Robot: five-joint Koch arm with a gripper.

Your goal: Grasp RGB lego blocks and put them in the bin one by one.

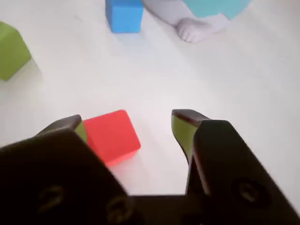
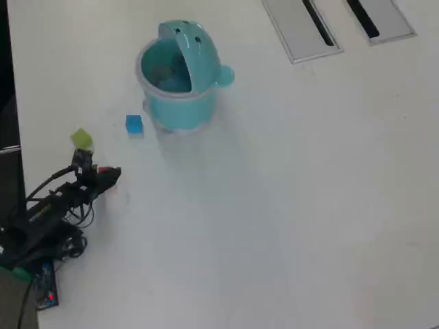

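Bin [image 2: 180, 103] lid up, interior contents unclear; blocks outside.

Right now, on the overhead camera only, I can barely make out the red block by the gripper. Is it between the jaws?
Observer: Not yet. In the wrist view the red block lies on the table beyond the tips of the gripper's jaws, and the jaws are open.
Operator: Is it centred ahead of them?
Observer: No. It appears right beside the jaw on the left of the wrist view, with a wide gap to the jaw on the right.
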